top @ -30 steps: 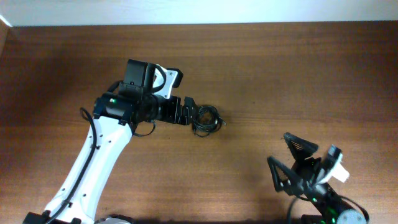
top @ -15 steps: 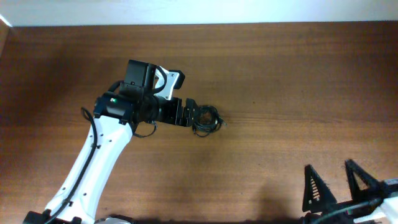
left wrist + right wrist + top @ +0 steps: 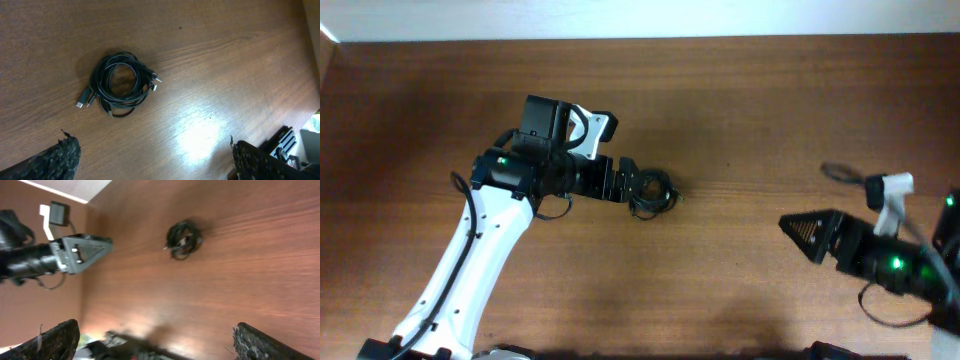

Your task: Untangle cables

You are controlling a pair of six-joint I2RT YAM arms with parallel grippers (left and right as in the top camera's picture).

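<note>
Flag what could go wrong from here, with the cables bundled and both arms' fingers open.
1. The cables lie as one tight coil, plug ends poking out; the open left fingers stand wide near it, so closing down could pinch the whole coil and tighten it.
2. The right fingers, open, sit far off to the right; bringing them in could crowd or bump the left arm beside the small bundle.
</note>
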